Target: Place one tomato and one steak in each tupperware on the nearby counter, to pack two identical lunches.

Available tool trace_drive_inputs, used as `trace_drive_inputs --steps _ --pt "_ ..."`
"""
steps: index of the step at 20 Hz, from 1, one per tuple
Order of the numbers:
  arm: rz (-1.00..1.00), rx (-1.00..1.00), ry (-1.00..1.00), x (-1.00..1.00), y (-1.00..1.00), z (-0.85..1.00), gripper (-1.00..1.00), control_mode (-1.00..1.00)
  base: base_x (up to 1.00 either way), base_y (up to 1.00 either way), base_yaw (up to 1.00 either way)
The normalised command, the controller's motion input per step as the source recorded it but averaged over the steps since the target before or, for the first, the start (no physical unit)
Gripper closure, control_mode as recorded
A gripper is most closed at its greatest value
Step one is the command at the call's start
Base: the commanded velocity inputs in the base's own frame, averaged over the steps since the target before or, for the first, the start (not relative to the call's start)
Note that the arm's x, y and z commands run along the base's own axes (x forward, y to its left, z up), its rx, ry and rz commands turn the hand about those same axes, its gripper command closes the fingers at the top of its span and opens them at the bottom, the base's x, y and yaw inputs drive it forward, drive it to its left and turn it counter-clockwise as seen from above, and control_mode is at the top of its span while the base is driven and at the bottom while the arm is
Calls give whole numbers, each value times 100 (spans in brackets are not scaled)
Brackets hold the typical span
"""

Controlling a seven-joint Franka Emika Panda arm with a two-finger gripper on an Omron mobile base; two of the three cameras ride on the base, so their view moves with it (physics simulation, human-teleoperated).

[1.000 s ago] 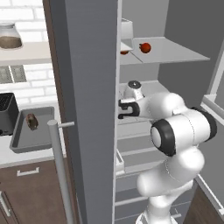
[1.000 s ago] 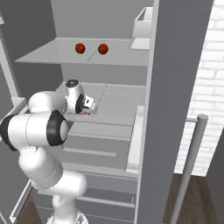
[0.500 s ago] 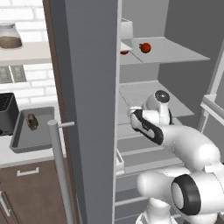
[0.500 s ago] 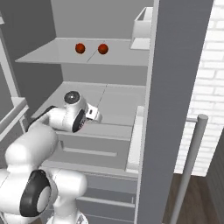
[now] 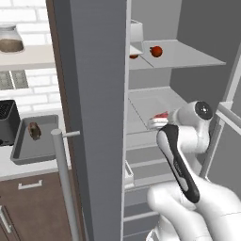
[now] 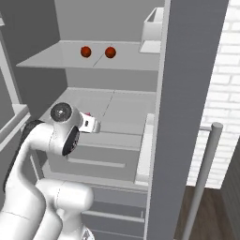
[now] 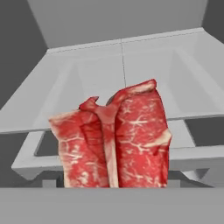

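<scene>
A raw red marbled steak [image 7: 116,140] stands upright close in front of the hand camera, ahead of the fridge shelf's front edge, and my gripper [image 5: 157,122] is shut on it. Its red edge also shows at the hand as the steak [image 5: 160,115] and steak [image 6: 87,114]. Two tomatoes [image 6: 86,51] [image 6: 110,52] lie on the upper fridge shelf; one tomato [image 5: 156,51] shows plainly from the left. A grey tupperware [image 5: 40,151] sits on the pale counter [image 5: 12,170] left of the fridge, with a small dark brown item [image 5: 34,130] in it.
The open fridge door [image 5: 94,117] with its bar handle [image 5: 66,183] stands between my arm and the counter. A dark toaster [image 5: 6,121] is left of the tray, and a jar [image 5: 10,40] sits on the wall shelf. A white bin [image 6: 152,26] is on the inside of the fridge door.
My arm has drawn back from the middle shelf toward the cameras, elbow swinging forward, with the steak coming off the shelf in the gripper. Tomatoes and tray have not moved.
</scene>
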Motion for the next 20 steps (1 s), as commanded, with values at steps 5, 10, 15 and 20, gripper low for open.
trace_drive_inputs --steps 5,10,15,20 --pt "0 0 1 -79 0 89 100 -100 0 0 0" --pt "-10 0 0 -91 -13 31 100 -100 0 0 0" --pt "-4 0 0 -40 -15 1 100 100 -60 -16 -2" --pt "0 0 0 0 0 0 100 100 -100 1 5"
